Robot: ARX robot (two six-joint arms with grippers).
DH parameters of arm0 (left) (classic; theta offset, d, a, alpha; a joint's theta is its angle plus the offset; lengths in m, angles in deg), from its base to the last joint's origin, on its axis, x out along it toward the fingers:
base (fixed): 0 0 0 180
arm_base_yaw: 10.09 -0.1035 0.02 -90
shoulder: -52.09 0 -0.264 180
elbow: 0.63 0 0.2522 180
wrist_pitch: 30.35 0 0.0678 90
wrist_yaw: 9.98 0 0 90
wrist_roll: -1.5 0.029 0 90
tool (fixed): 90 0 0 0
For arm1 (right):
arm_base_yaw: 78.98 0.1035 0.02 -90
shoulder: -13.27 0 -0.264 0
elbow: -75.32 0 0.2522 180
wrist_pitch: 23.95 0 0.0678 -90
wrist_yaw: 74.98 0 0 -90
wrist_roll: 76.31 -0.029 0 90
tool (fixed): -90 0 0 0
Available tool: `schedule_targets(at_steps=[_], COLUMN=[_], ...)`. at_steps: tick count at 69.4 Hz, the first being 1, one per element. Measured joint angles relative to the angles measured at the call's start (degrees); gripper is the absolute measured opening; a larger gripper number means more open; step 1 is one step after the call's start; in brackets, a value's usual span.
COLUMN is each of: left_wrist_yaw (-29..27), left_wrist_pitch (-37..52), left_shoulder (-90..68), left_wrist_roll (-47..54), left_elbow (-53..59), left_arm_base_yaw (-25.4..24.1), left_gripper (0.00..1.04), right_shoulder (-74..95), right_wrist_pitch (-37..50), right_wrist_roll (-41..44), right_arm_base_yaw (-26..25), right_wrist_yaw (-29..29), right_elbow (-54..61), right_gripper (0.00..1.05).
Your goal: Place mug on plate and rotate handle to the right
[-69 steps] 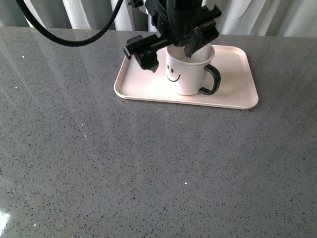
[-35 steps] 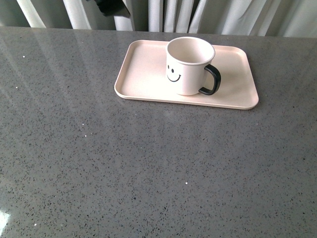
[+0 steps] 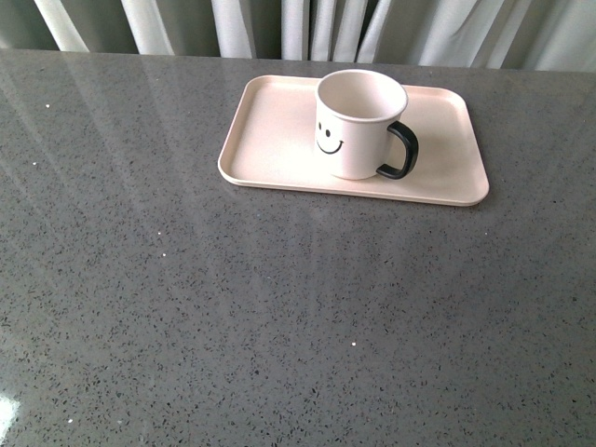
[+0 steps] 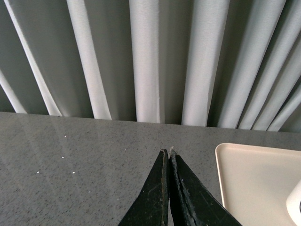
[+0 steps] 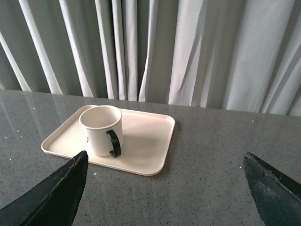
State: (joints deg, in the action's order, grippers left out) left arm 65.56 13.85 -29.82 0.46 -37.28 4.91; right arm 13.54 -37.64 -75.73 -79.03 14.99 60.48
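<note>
Left wrist view: left gripper (image 4: 168, 151) is sitting fully closed, fingers pressed tip to tip. It is gripping nothing and touching nothing, hanging over bare counter (image 4: 70, 146). The plate (image 4: 254, 179) is lying just off to one side of it, clear of the fingers. A sliver of the mug (image 4: 296, 207) is showing at the frame edge.

Right wrist view: right gripper (image 5: 164, 155) is standing wide open and empty, its fingers (image 5: 56, 193) spread far apart. The mug is sitting well ahead of it, apart from both fingers and nearer one than the other. The plate is lying between the gripper and the curtain (image 5: 197, 52).

Front view: the mug is standing upright on the plate, roughly mid-length and closer to the near rim. Its handle (image 3: 402, 151) is pointing right, angled slightly toward the camera. The smiley face (image 3: 329, 142) is facing the camera, turned a little left. The plate is lying flat on the counter near the far edge.
</note>
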Motion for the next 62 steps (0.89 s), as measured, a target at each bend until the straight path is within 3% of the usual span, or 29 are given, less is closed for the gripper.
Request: schedule_targets(at_steps=[32, 39, 44, 62], left_wrist_yaw=[8.3, 9.6, 13.7, 14.4], left_wrist_pitch=[-1.1, -5.1, -8.2, -18.2], left_shoulder=[19.2, 24.5, 28.7, 40.6], left_wrist_roll=[0.4, 0.4, 0.5, 0.5], left_elbow=[17.1, 19.4, 20.1, 22.0], left_arm_base_yaw=[-8.6, -9.9, -12.9, -14.8], left_gripper=[0.01, 0.01, 0.01, 0.01], right_shoulder=[0.0, 0.0, 0.0, 0.0], right_wrist_pitch=[0.0, 0.0, 0.0, 0.0], right_wrist_roll=[0.0, 0.0, 0.0, 0.0], right_arm_base_yaw=[0.0, 0.0, 0.0, 0.0], right_wrist_yaw=[0.0, 0.0, 0.0, 0.0], right_elbow=[0.0, 0.0, 0.0, 0.0], right_gripper=[0.96, 0.96, 0.96, 0.96])
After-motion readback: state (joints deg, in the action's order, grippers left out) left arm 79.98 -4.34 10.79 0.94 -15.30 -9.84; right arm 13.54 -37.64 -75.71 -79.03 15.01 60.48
